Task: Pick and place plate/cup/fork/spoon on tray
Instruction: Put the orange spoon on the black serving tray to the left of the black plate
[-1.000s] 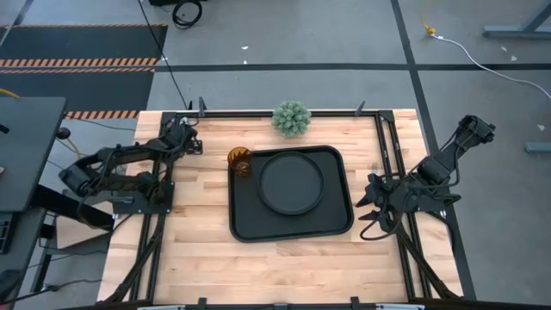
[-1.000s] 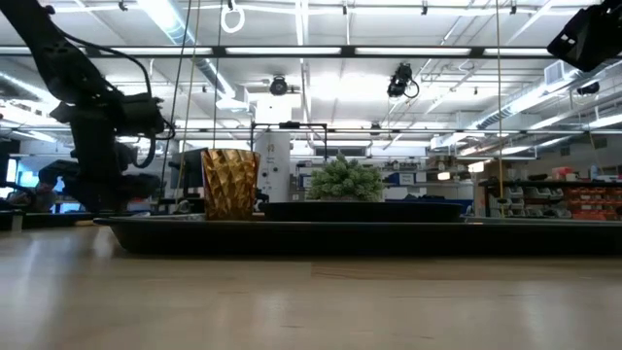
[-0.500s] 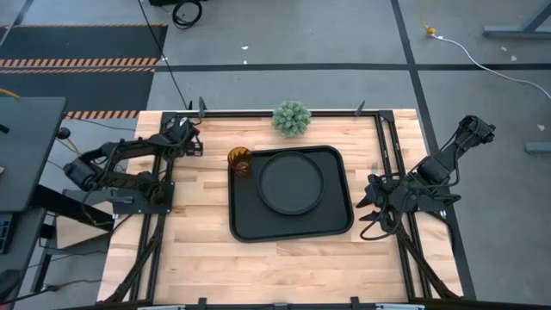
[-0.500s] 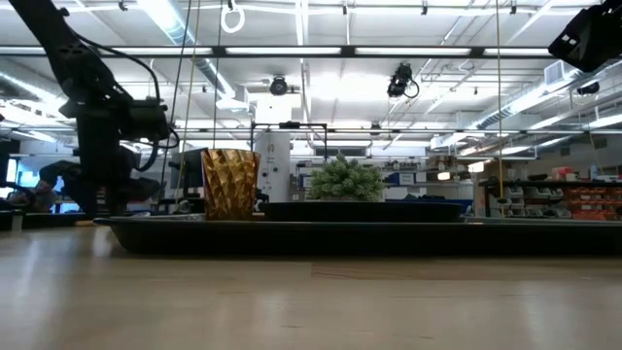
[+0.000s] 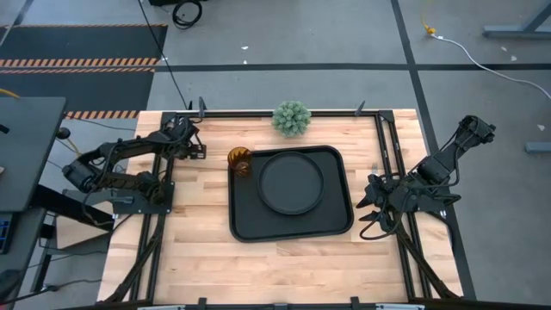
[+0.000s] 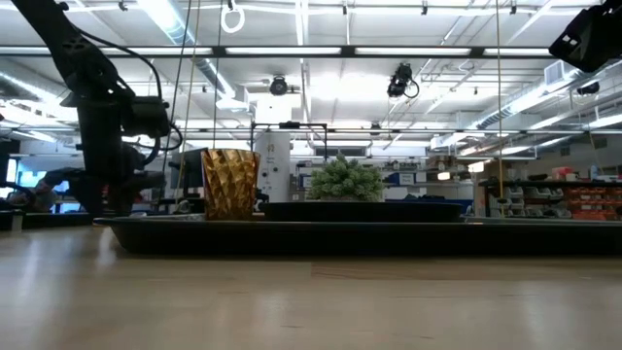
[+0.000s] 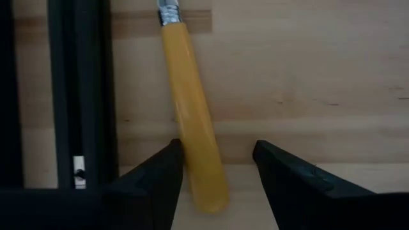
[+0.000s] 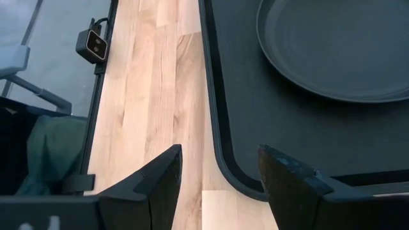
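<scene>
The left gripper (image 7: 214, 172) hangs spread wide at the table's (image 5: 284, 258) far left edge, straddling the spoon's (image 7: 192, 128) yellow handle by the black rail; the plate (image 5: 292, 182) sits on the tray (image 5: 245, 226); the cup (image 5: 239, 160) stands at the tray's corner; the right gripper (image 8: 220, 176) waits open beside the tray's right rim.

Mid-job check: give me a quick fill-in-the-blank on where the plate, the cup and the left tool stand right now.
1. The plate lies on the ____.
2. The cup stands at the tray's far-____ corner.
3. The left tool is open around a ____ handle.
4. The right tool holds ____.

Missing words: tray; left; yellowish-orange; nothing
</scene>
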{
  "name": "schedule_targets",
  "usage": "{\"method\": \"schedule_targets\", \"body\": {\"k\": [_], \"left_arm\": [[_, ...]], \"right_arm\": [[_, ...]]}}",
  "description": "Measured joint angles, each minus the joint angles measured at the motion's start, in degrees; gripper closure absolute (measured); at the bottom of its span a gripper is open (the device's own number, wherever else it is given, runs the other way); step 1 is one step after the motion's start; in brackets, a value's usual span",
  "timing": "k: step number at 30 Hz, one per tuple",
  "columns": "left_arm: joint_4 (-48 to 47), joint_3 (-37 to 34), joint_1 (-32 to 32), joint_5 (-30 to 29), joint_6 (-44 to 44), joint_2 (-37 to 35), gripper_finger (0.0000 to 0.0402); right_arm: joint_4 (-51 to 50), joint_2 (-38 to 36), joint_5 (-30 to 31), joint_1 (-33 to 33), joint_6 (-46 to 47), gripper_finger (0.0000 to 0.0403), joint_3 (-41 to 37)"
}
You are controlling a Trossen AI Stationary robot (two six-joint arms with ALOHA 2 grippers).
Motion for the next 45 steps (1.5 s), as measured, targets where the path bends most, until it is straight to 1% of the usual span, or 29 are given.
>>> {"method": "schedule_targets", "body": {"k": [5,9,11,15,20,22,25,27,29,32,37,40,45], "left_arm": [[0.63,-0.08,-0.04,0.54,0.02,-0.06,0.0194],[1.82,-0.21,0.33,-3.08,-2.72,-0.03,0.0194],[2.24,-0.23,0.40,-4.32,-3.99,0.10,0.0201],[3.02,-0.45,0.02,-5.45,-4.89,0.17,0.0242],[3.74,-0.47,0.11,-5.49,-6.08,0.22,0.0313],[3.57,-0.47,0.17,-6.54,-6.02,0.22,0.0342],[3.71,-0.48,0.10,-7.06,-4.61,0.24,0.0378],[3.86,-0.56,-0.63,-7.35,-2.96,0.27,0.0394],[4.01,-0.58,-1.50,-7.89,-2.56,0.24,0.0396],[4.40,-0.58,-3.10,-8.35,-2.56,0.22,0.0390],[3.95,-0.56,-7.38,-8.09,-3.07,-0.59,0.0393],[3.41,-0.58,-10.40,-6.30,-4.80,-2.35,0.0398],[0.65,-0.58,-17.20,-6.00,-9.76,-7.01,0.0394]], "right_arm": [[0.02,0.00,0.00,0.00,-0.05,0.0192,0.00],[0.02,0.02,0.36,0.00,-0.45,0.0193,0.00],[0.02,0.02,1.22,0.00,0.32,0.0192,0.00],[0.02,0.04,1.01,0.15,1.03,0.0192,0.00],[0.01,0.04,0.90,0.26,0.13,0.0192,0.00],[-0.12,0.04,0.90,0.26,0.11,0.0192,0.00],[-1.71,-0.10,-0.58,0.26,0.24,0.0192,0.00],[-3.16,-0.68,-1.53,0.28,1.38,0.0192,0.00],[-4.56,-1.71,-1.89,0.28,2.60,0.0192,0.00],[-5.65,-4.05,-1.70,0.28,3.88,0.0192,0.00],[-5.78,-8.45,-1.20,0.28,3.93,0.0192,0.00],[-5.78,-10.77,0.49,0.28,4.04,0.0192,0.00],[-4.68,-13.09,1.57,0.28,4.07,0.0192,0.00]]}}
